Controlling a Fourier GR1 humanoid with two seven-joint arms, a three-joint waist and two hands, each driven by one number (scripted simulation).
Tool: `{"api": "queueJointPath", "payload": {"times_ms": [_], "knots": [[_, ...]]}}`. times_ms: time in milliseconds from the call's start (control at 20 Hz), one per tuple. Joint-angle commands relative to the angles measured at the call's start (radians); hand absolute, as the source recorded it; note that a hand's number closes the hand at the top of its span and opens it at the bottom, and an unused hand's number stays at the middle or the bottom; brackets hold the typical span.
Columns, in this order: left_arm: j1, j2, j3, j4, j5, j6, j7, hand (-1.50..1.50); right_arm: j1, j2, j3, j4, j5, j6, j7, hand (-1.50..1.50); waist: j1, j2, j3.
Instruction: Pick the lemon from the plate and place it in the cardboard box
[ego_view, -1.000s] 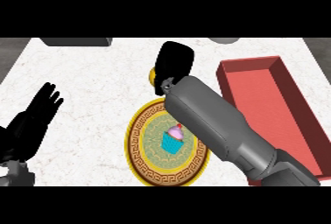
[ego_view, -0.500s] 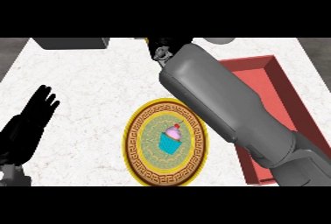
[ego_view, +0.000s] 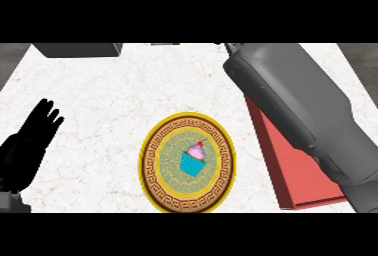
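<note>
Could not see the right hand: lost past the far edge of the view, beyond the end of the right forearm (ego_view: 295, 100), so could not tell whether spread, closed or clamped on anything. Found the left hand (ego_view: 33, 145) at the near left, fingers straight and apart, resting, holding nothing.

Saw no lemon anywhere: none on the plate (ego_view: 151, 150), only a cupcake (ego_view: 194, 159) at its middle; none in the visible strip of the red box (ego_view: 295, 175). Judged it possibly with the hidden hand, but could not confirm.

Judged the main risk a release made blind, far beyond the box, landing the fruit on the worktop (ego_view: 111, 90) to roll away. Judged a second risk in drawing the forearm back low, catching the box's left wall or nudging the plate just beside it.

Noted open worktop left of and beyond the plate. Noted a dark grey block (ego_view: 77, 49) at the far left edge, well apart. Noted little room on the right, with the forearm covering most of the box.
</note>
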Motion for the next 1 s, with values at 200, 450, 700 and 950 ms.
{"api": "queueJointPath", "payload": {"times_ms": [200,450,700,950], "knots": [[0.013,-0.001,0.004,-0.013,0.006,-0.009,0.01,0.0,0.157,-0.074,-0.06,-0.188,0.047,0.12,0.135,1.5,0.011,0.007,0.0],[-0.043,-0.005,0.009,0.079,-0.005,-0.011,-0.021,0.0,0.349,-0.136,-0.102,-0.303,0.083,0.054,0.031,1.5,0.007,0.011,0.0],[-0.017,-0.025,-0.016,0.051,-0.038,-0.01,-0.053,0.0,0.497,-0.111,-0.159,-0.346,0.098,-0.001,-0.014,1.5,0.019,0.014,0.0],[-0.041,0.011,0.024,0.026,0.014,-0.022,0.017,0.0,0.619,-0.054,-0.264,-0.303,0.014,-0.057,-0.092,1.5,0.025,0.017,0.001]]}}
